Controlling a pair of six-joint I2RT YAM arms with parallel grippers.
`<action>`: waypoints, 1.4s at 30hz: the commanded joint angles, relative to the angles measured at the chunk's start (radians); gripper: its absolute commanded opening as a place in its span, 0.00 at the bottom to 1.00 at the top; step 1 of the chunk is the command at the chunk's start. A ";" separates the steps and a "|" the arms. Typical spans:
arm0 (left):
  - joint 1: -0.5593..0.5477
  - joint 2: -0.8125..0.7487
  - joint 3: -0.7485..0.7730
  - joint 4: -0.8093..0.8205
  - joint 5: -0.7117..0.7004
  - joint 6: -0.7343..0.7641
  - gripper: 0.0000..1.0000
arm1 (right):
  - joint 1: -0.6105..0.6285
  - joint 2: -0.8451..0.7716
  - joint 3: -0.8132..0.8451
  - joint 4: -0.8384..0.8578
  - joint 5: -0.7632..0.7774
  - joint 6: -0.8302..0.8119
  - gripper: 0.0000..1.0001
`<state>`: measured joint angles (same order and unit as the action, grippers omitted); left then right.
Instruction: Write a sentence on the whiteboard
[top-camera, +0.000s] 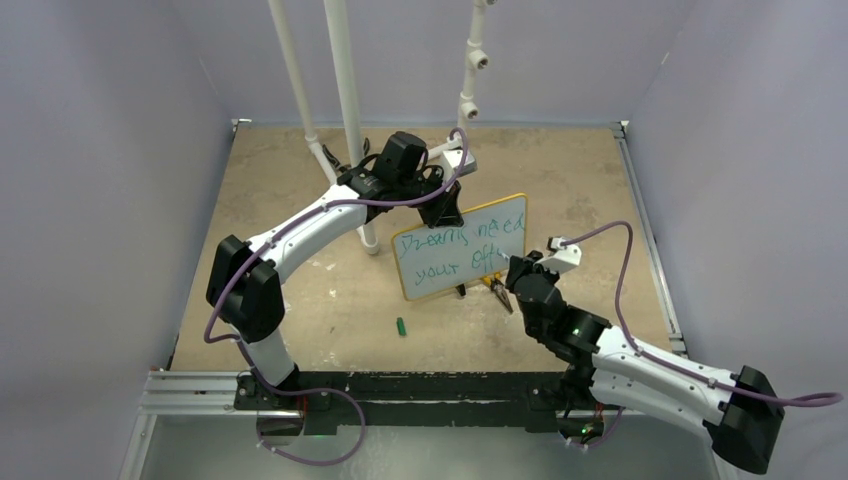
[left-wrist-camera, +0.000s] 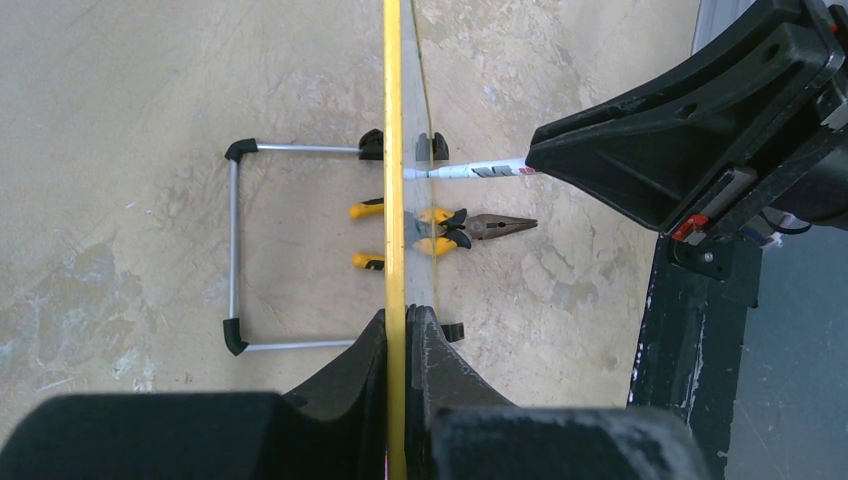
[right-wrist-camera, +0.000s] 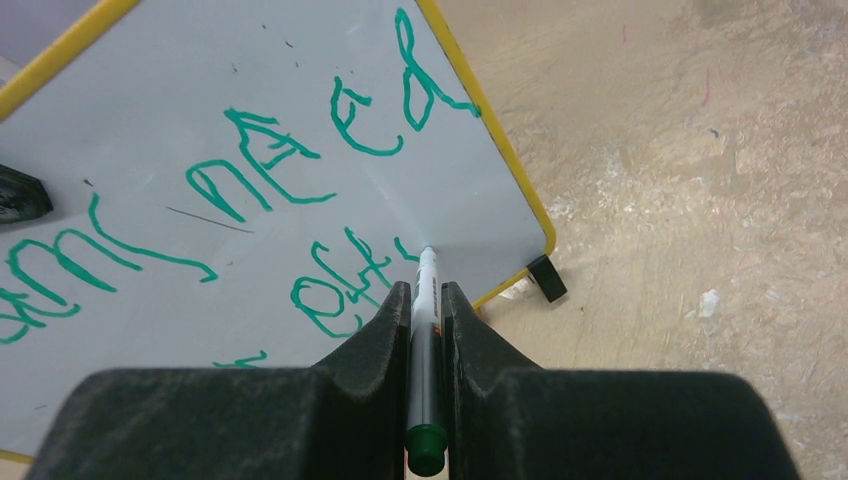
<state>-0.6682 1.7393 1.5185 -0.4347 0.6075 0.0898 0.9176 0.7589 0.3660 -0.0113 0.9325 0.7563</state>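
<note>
The whiteboard (top-camera: 470, 232) stands tilted on the table, its yellow rim (left-wrist-camera: 393, 200) edge-on in the left wrist view. My left gripper (left-wrist-camera: 405, 315) is shut on its top edge (top-camera: 445, 212). The sentence (top-camera: 440, 240) in green reads roughly "Dreams need" over "your eff". In the right wrist view the board face (right-wrist-camera: 250, 110) fills the upper left, with the lettering (right-wrist-camera: 280, 160) large. My right gripper (right-wrist-camera: 427, 292) is shut on a white marker (right-wrist-camera: 425, 300) with a green end. The marker's tip touches the board just right of the last letters.
Yellow-handled pliers (left-wrist-camera: 470, 227) lie on the table under the board, near my right gripper (top-camera: 510, 275). A green cap (top-camera: 400, 326) lies in front. The board's wire stand (left-wrist-camera: 235, 250) juts behind. White poles (top-camera: 345, 100) rise at the back left.
</note>
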 joint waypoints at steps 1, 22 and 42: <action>-0.001 -0.018 -0.007 0.002 0.021 0.050 0.00 | -0.003 -0.033 0.023 0.085 0.035 -0.036 0.00; -0.001 -0.014 -0.006 0.002 0.026 0.050 0.00 | -0.003 -0.046 0.011 0.150 -0.036 -0.082 0.00; -0.001 -0.031 -0.033 0.004 -0.021 0.039 0.00 | -0.003 -0.181 0.019 -0.048 -0.092 -0.001 0.00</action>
<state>-0.6682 1.7321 1.5070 -0.4271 0.6067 0.0902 0.9169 0.6186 0.3660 -0.0154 0.8707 0.7261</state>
